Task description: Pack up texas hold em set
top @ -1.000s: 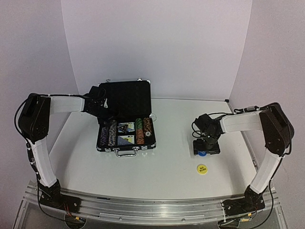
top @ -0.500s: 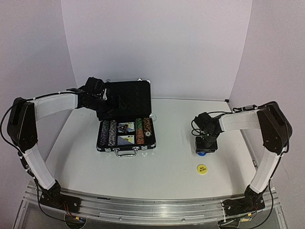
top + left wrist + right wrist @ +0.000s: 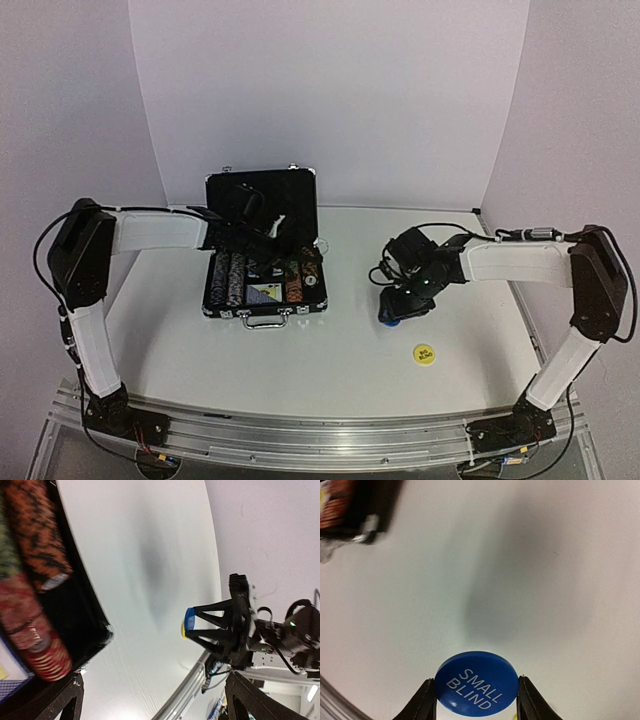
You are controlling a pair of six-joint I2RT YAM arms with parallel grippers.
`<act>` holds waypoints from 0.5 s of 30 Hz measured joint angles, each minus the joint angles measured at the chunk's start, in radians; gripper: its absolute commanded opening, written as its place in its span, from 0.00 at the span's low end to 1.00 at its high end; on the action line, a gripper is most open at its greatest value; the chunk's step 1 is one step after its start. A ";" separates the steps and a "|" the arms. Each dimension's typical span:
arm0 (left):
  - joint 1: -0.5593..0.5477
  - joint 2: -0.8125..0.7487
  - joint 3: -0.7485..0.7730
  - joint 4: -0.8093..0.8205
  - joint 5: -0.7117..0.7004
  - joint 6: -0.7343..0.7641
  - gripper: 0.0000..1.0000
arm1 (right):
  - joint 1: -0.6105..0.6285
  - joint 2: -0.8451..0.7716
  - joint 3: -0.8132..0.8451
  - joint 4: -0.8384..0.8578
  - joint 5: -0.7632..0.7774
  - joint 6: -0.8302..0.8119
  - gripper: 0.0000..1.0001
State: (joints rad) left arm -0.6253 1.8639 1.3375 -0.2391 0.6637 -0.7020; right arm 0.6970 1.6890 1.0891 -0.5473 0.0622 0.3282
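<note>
Right wrist view: right gripper (image 3: 476,702) pinches blue button (image 3: 476,687).
Left gripper (image 3: 152,702) gapes; yellow button (image 3: 425,353) lies loose, near right; case (image 3: 290,195) not yet shut.

Robot lab test cell: plain white backdrop (image 3: 330,90) curving round white worktop (image 3: 350,350); left arm (image 3: 95,300), right arm (image 3: 520,262) bolted to aluminium rail (image 3: 320,432); exposed cabling (image 3: 150,452) at bases

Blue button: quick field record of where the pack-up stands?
blue button: gripped by its edges in right gripper, reads SMALL BLIND
case: lid up, chip rows and card decks inside
left gripper: open, empty, over case
yellow button: loose on table, near right arm
</note>
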 measured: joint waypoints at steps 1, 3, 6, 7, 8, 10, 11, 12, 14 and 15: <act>-0.021 0.034 0.011 0.014 0.037 -0.010 0.98 | 0.036 -0.009 0.019 0.002 -0.015 -0.015 0.39; -0.059 0.094 0.033 0.032 0.091 -0.028 0.96 | 0.103 -0.016 0.063 0.009 -0.047 -0.048 0.39; -0.102 0.163 0.053 0.047 0.163 -0.051 0.93 | 0.163 -0.016 0.114 0.017 -0.092 -0.092 0.39; -0.111 0.179 0.054 0.052 0.185 -0.061 0.90 | 0.173 -0.016 0.127 0.017 -0.101 -0.107 0.39; -0.118 0.191 0.055 0.058 0.202 -0.069 0.88 | 0.179 -0.015 0.137 0.017 -0.105 -0.120 0.39; -0.127 0.204 0.055 0.066 0.226 -0.081 0.82 | 0.187 -0.013 0.154 0.016 -0.108 -0.140 0.39; -0.128 0.207 0.055 0.068 0.239 -0.088 0.77 | 0.191 -0.010 0.162 0.016 -0.109 -0.148 0.39; -0.129 0.209 0.055 0.074 0.252 -0.095 0.73 | 0.193 -0.007 0.170 0.016 -0.109 -0.156 0.39; -0.128 0.210 0.055 0.098 0.280 -0.111 0.67 | 0.196 0.002 0.181 0.016 -0.108 -0.169 0.38; -0.128 0.210 0.055 0.107 0.294 -0.119 0.64 | 0.197 0.006 0.185 0.016 -0.108 -0.173 0.38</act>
State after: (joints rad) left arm -0.7536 2.0735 1.3922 -0.1321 0.9573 -0.8206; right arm 0.8935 1.6952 1.2745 -0.5317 -0.0457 0.1547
